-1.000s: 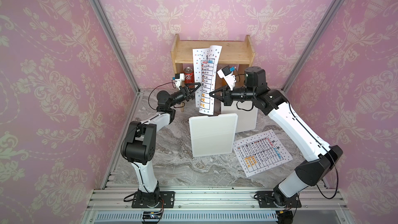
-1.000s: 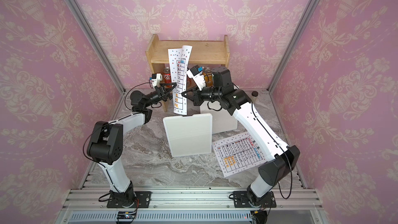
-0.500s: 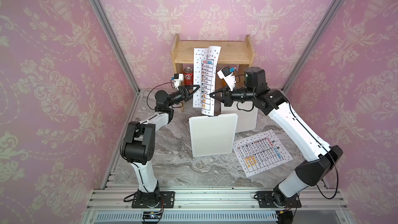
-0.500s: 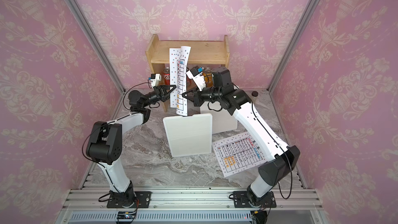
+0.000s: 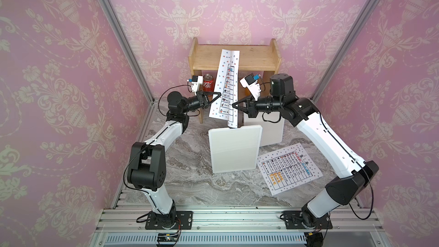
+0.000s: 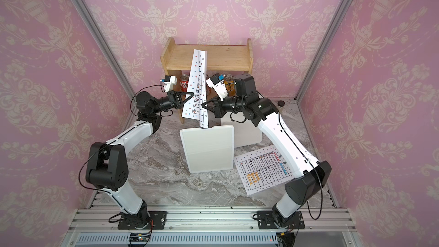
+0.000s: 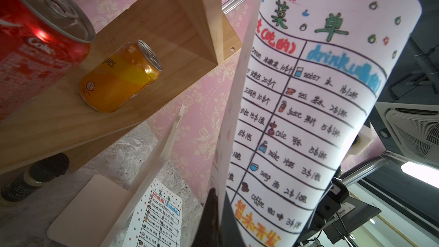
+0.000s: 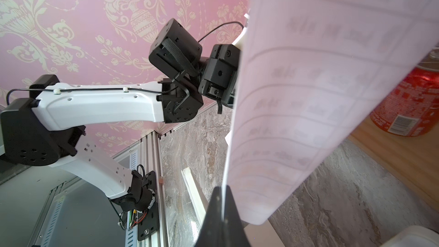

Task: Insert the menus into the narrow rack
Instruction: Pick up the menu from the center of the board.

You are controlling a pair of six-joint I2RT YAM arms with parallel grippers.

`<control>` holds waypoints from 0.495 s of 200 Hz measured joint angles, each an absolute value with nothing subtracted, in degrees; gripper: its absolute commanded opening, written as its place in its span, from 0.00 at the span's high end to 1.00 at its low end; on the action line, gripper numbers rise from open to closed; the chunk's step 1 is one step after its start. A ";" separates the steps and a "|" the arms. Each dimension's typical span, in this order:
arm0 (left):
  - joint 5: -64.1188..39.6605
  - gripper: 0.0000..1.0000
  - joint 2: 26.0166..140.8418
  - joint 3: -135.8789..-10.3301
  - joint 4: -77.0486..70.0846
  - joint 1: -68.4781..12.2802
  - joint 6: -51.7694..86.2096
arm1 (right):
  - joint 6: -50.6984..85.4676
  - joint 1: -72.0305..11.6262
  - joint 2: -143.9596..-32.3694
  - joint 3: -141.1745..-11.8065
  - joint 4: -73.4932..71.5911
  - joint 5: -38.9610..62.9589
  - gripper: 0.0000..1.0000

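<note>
Gripping the raised menu (image 5: 226, 84) now, L fingers (image 5: 218, 94) were open earlier.

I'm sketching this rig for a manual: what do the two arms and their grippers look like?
The left arm and right arm have white shells, black joints, looping black cables. The left gripper and right gripper are black, triangular, pointed.

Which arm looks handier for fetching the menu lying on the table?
Probably the right: the flat menu lies on its side of the rack, beside its forearm; the left must reach across.
</note>
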State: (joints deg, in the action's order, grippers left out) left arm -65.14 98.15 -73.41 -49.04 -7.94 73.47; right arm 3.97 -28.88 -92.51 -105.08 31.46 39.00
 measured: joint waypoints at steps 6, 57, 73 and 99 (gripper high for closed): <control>-65.34 1.00 97.41 -73.91 -46.48 -7.94 71.79 | 3.86 -28.86 -92.49 -105.08 31.64 38.96 1.00; -65.71 1.00 90.65 -78.35 -24.38 -7.33 56.18 | 2.94 -28.49 -91.59 -105.06 32.49 37.56 1.00; -65.71 1.00 89.21 -79.33 -20.67 -6.90 53.49 | 2.94 -28.16 -90.94 -105.06 32.49 37.45 1.00; -65.76 1.00 87.72 -80.20 -16.12 -6.42 50.00 | 2.94 -27.97 -89.73 -104.44 32.42 37.36 1.00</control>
